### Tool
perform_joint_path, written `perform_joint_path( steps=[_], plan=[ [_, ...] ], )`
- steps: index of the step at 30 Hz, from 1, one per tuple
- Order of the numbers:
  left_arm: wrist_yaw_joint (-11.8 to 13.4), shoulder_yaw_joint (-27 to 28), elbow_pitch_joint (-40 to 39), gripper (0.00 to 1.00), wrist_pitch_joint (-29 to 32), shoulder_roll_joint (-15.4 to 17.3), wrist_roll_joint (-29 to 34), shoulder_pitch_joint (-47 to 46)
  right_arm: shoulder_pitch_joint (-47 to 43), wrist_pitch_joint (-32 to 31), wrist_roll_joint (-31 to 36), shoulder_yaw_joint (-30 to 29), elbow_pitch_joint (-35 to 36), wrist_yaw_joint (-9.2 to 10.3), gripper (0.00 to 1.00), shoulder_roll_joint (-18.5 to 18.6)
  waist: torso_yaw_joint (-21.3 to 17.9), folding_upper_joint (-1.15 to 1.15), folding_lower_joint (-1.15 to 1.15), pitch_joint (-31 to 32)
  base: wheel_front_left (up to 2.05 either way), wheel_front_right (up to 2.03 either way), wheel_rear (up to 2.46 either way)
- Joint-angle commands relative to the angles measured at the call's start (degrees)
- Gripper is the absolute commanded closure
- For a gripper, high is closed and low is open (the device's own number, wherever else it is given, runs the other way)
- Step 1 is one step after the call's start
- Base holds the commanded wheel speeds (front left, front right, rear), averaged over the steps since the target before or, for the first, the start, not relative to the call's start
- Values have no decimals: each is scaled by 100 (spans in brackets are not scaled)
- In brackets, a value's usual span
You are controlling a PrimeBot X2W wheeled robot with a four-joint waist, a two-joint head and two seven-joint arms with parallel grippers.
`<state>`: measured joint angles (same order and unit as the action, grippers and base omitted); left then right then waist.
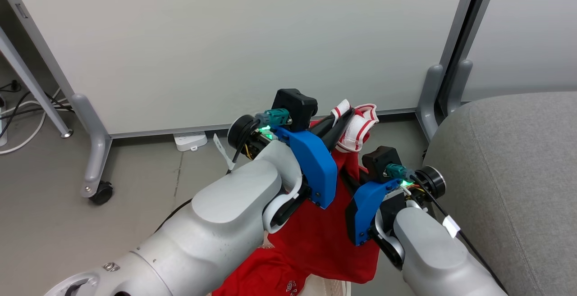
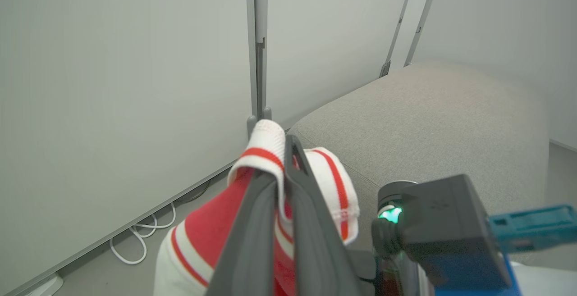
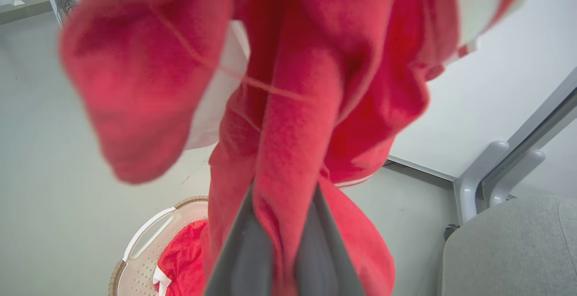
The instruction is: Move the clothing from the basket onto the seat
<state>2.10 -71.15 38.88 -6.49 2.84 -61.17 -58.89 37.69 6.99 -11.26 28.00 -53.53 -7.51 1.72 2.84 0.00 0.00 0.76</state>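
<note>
Grey floor (image 1: 135, 188), white partition (image 1: 225, 39) behind: left pincer (image 2: 288, 152) clamped tight on striped trim of red garment (image 1: 315, 237); right pincer (image 3: 286, 206) pinching its red cloth.

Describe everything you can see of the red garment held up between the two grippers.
The red garment is soft, knit-looking cloth with a white ribbed cuff striped in red. It hangs limp and crumpled in the air, beside the grey seat and not on it. The left gripper is shut on the cuff at the top. The right gripper is shut on a plain red fold lower down. Its lower part drapes above the basket.
</note>
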Motion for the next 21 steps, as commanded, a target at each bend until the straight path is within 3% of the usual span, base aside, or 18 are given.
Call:
perform_joint_path(
  steps=[1, 7, 11, 21],
  plan=[
    [-16, -23, 10, 0, -160, 10, 36, -62, 111, 48, -38, 0, -22, 4, 100, 10, -1, 0, 0, -11, 0, 0, 0],
    [-235, 30, 88, 0, -671, 21, 145, 184, 146, 131, -58, -58, -32, 4, 100, 9, -18, 0, 0, -44, 0, 0, 0],
    [-367, 243, 7, 0, -867, 197, 376, 534, 152, 193, -4, -150, -41, 4, 100, 21, -37, 0, 0, -63, 0, 0, 0],
    [-456, 2158, -1692, 0, -876, 894, 2389, 2555, 81, 200, 137, -441, 139, 4, 100, 159, -42, 0, 0, -218, 0, 0, 0]
  ],
)
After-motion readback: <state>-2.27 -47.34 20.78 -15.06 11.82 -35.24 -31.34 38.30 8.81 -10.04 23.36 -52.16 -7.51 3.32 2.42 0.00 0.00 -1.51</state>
